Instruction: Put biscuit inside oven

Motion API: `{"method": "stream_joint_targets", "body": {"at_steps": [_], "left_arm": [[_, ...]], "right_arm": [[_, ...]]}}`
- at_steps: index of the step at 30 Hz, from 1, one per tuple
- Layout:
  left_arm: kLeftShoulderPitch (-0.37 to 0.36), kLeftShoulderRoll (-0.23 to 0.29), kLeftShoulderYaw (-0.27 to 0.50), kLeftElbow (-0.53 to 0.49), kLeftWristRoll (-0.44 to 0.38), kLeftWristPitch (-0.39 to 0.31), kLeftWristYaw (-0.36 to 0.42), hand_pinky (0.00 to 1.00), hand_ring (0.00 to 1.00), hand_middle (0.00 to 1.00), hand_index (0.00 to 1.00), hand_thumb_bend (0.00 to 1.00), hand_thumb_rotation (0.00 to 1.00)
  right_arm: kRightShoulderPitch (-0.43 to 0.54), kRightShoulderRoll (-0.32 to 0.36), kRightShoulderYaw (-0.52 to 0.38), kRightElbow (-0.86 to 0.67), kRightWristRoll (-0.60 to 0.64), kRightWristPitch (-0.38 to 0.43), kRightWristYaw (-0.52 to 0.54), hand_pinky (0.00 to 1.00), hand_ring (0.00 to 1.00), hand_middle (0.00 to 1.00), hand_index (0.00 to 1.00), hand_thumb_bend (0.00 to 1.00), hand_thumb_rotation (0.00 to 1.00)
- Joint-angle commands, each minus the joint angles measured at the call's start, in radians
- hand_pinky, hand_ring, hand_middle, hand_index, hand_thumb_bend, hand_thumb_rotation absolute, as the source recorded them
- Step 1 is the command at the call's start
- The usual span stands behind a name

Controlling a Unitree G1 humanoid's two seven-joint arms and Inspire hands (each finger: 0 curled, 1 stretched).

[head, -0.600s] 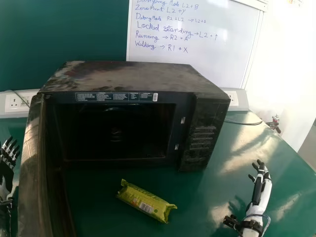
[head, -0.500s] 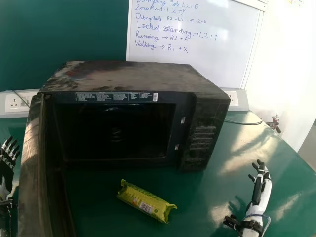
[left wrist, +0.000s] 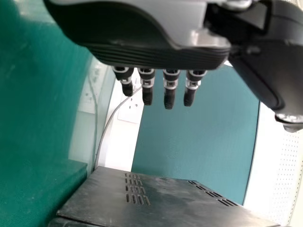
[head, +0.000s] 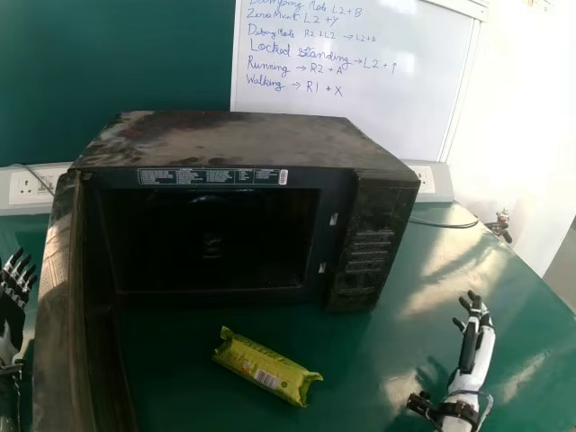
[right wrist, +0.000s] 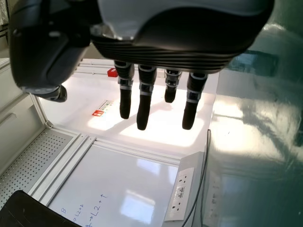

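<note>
Grasping likely comes first: the biscuit packet lies on the counter before the open oven. The right robot hand and left robot hand are wide, empty; the right should reach across.

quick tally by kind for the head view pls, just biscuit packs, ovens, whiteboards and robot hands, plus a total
biscuit pack: 1
oven: 1
whiteboard: 1
robot hands: 2, left hand and right hand
total: 5
</note>
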Motion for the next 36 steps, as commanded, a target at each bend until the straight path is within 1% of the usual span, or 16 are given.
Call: {"method": "stream_joint_targets", "body": {"at_steps": [1,3,6,8,10,11,14,15,16,19,21,24,29,33,36], "left_arm": [[0.056,-0.059,-0.002,0.048,-0.013,-0.006,0.001,0.0,0.53,0.65,0.84,0.0,1.0],[0.056,-0.057,-0.001,0.051,-0.013,-0.007,-0.001,0.0,0.53,0.65,0.85,0.0,1.0],[0.057,-0.057,0.0,0.05,-0.013,-0.008,0.002,0.0,0.53,0.65,0.85,0.0,1.0],[0.058,-0.057,0.001,0.048,-0.013,-0.007,0.004,0.0,0.52,0.65,0.85,0.0,1.0],[0.059,-0.056,0.0,0.048,-0.011,-0.008,0.004,0.0,0.52,0.65,0.85,0.0,1.0],[0.06,-0.055,0.001,0.049,-0.011,-0.008,0.003,0.0,0.52,0.65,0.85,0.0,1.0],[0.061,-0.055,0.001,0.049,-0.013,-0.006,-0.001,0.0,0.54,0.65,0.85,0.0,1.0],[0.061,-0.056,0.002,0.046,-0.015,-0.003,-0.002,0.0,0.54,0.65,0.85,0.0,1.0],[0.061,-0.056,0.002,0.044,-0.017,-0.002,-0.003,0.0,0.53,0.64,0.84,0.0,1.0],[0.062,-0.057,0.001,0.041,-0.014,-0.003,0.003,0.0,0.52,0.64,0.84,0.0,1.0],[0.061,-0.056,0.001,0.045,-0.012,-0.006,0.006,0.0,0.52,0.65,0.85,0.0,1.0],[0.06,-0.056,0.001,0.047,-0.012,-0.007,0.006,0.0,0.52,0.64,0.84,0.0,1.0],[0.065,-0.058,-0.001,0.036,-0.013,-0.004,0.003,0.0,0.52,0.64,0.84,0.0,1.0],[0.066,-0.059,-0.001,0.037,-0.013,-0.006,0.003,0.0,0.53,0.66,0.86,0.0,1.0],[0.066,-0.061,0.0,0.035,-0.017,-0.003,0.003,0.0,0.53,0.65,0.85,0.0,1.0]], "right_arm": [[0.047,0.007,0.012,0.042,-0.015,-0.035,0.019,0.74,0.78,0.78,0.84,0.73,1.0],[0.055,-0.009,0.022,0.051,-0.02,-0.076,0.05,0.74,0.79,0.78,0.86,0.75,1.0],[0.068,-0.051,0.046,0.076,-0.033,-0.169,0.12,0.75,0.8,0.78,0.87,0.76,1.0],[0.07,-0.078,0.06,0.094,-0.055,-0.226,0.144,0.74,0.8,0.78,0.86,0.77,1.0],[0.068,-0.101,0.07,0.114,-0.076,-0.282,0.157,0.72,0.78,0.77,0.85,0.76,1.0],[0.067,-0.113,0.075,0.123,-0.088,-0.308,0.162,0.71,0.77,0.76,0.84,0.77,1.0],[0.067,-0.135,0.086,0.134,-0.107,-0.347,0.174,0.71,0.76,0.76,0.84,0.79,1.0],[0.069,-0.143,0.09,0.125,-0.111,-0.352,0.182,0.71,0.76,0.76,0.84,0.81,1.0],[0.071,-0.148,0.093,0.119,-0.113,-0.354,0.188,0.71,0.76,0.75,0.84,0.86,1.0],[0.078,-0.165,0.103,0.093,-0.111,-0.362,0.217,0.71,0.76,0.75,0.83,0.96,0.99],[0.087,-0.172,0.108,0.065,-0.105,-0.348,0.24,0.7,0.76,0.75,0.83,0.99,0.96],[0.11,-0.179,0.113,0.006,-0.099,-0.311,0.275,0.7,0.78,0.78,0.84,0.99,0.9],[0.132,-0.19,0.118,-0.06,-0.062,-0.276,0.342,0.73,0.81,0.82,0.87,0.99,0.83],[0.145,-0.197,0.114,-0.101,-0.082,-0.258,0.355,0.73,0.81,0.83,0.88,0.99,0.81],[0.153,-0.204,0.113,-0.132,-0.103,-0.236,0.358,0.74,0.82,0.84,0.89,1.0,0.81]]}}
